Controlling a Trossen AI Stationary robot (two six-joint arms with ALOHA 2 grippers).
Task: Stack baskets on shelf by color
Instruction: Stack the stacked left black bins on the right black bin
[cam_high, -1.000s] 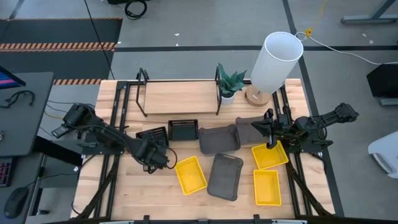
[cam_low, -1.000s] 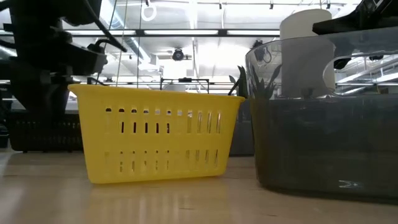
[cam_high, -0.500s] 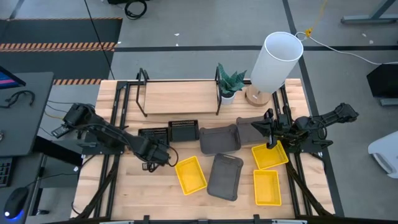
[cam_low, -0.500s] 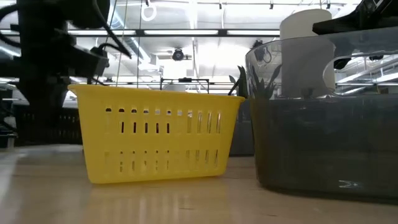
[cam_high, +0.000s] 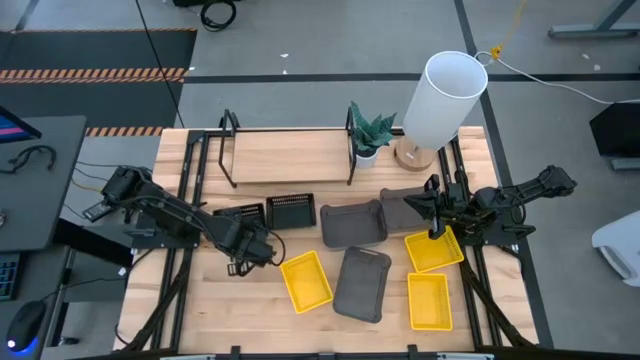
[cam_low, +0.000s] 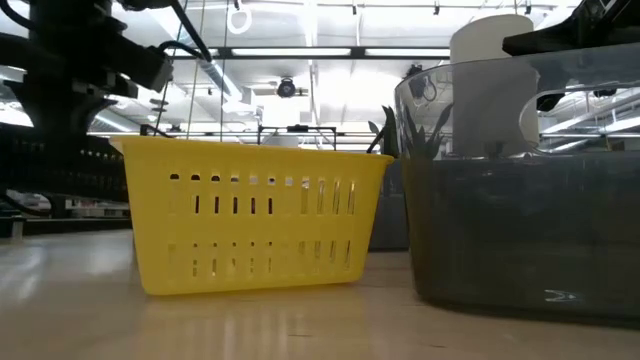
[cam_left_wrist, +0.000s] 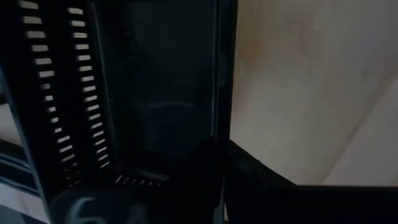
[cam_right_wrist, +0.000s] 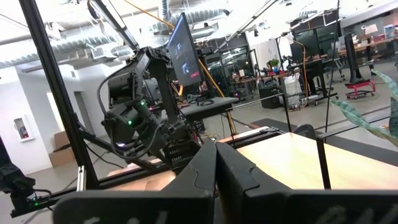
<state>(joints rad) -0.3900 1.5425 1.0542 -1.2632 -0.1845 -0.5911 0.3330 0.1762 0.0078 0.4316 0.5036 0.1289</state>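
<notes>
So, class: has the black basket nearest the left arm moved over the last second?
Yes. In the high view the black basket, gripped by the left tool, sits about where it was, but the low view shows it has risen, while the second black basket stays put.

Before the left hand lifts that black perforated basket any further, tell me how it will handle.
The black basket is probably light: thin slotted walls show in the left wrist view. It is likely stiff enough to keep its shape, since its rim looks straight. Gripped at one edge by the left hand, it may tilt or swing.
</notes>
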